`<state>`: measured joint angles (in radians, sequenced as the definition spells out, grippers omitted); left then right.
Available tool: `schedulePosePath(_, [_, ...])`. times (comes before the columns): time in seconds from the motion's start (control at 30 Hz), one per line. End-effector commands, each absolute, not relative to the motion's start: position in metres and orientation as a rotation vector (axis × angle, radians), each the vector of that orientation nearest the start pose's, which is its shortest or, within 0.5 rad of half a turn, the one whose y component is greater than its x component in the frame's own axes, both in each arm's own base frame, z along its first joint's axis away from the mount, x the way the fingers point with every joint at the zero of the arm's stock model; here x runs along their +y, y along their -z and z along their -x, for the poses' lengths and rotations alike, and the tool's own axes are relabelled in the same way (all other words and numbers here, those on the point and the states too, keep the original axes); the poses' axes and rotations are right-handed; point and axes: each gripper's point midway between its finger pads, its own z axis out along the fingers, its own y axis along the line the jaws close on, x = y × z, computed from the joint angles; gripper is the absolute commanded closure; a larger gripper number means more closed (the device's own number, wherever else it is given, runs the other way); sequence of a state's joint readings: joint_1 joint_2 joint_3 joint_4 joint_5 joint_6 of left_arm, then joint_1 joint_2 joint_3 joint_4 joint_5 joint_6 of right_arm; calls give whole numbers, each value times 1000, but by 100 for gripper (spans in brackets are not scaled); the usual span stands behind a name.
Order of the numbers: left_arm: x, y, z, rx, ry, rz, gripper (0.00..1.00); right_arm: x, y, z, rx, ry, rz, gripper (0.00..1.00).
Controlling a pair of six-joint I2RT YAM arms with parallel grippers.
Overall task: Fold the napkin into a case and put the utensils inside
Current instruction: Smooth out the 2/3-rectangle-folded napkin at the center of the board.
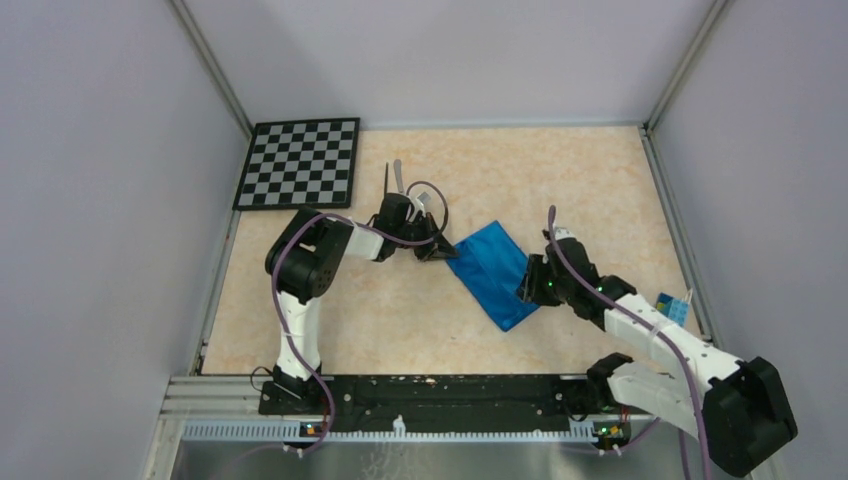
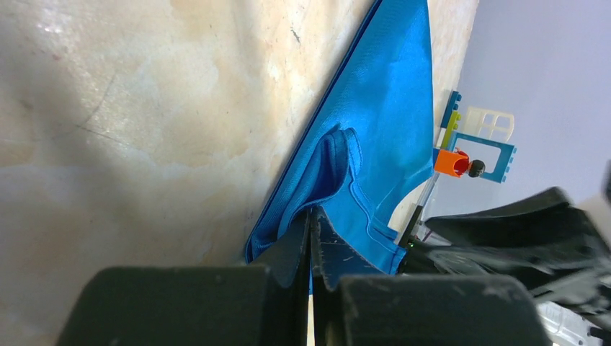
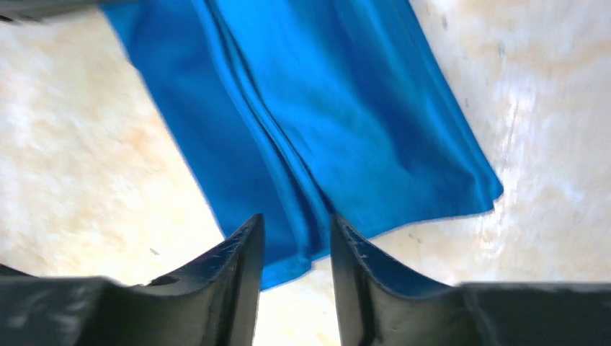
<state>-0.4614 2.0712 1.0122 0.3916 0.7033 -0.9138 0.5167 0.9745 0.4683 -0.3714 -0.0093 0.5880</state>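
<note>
On the mottled table (image 1: pixel 400 320), the blue napkin (image 1: pixel 492 268), folded to a long layered strip, lies stretched between the two arms. The left pincer (image 2: pixel 311 216) is pressed together on a raised hem at one end. The right pincer (image 3: pixel 295 227) stands apart, straddling the cloth's opposite corner. The fork (image 1: pixel 386 178) and knife (image 1: pixel 398 172) lie side by side just beyond the left pincer, clear of the cloth.

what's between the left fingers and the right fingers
Only the folded blue napkin, with the left fingers at one edge and the right fingers at the opposite edge; the top view shows it.
</note>
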Motion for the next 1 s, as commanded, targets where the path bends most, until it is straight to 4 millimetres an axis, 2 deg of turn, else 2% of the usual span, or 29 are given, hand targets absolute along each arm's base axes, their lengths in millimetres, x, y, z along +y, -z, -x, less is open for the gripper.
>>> schedulePosePath(0.0, [-305, 21, -335, 2625, 1289, 203, 99, 163, -105, -230, 2376, -547, 56, 55])
schedulePosePath(0.07, [-305, 20, -335, 2625, 1289, 200, 99, 195, -116, -232, 2327, -735, 185, 49])
schedulePosePath(0.2, [-305, 20, -335, 2624, 1293, 198, 99, 257, -131, -231, 2250, -1140, 362, 48])
schedulePosePath(0.33, [-305, 19, -335, 2623, 1294, 194, 100, 291, -132, -233, 2196, -1392, 473, 53])
schedulePosePath(0.37, [-305, 19, -335, 2624, 1294, 192, 100, 295, -126, -233, 2212, -1423, 485, 53])
schedulePosePath(0.53, [-304, 21, -336, 2627, 1297, 191, 100, 294, -97, -229, 2264, -1519, 465, 53])
schedulePosePath(0.63, [-302, 22, -337, 2628, 1297, 193, 100, 283, -76, -222, 2325, -1546, 398, 52])
schedulePosePath(0.83, [-298, 25, -338, 2632, 1301, 199, 100, 261, -44, -188, 2456, -1540, 339, 52])
schedulePosePath(0.97, [-297, 27, -337, 2637, 1300, 202, 100, 241, -31, -168, 2578, -1420, 262, 52])
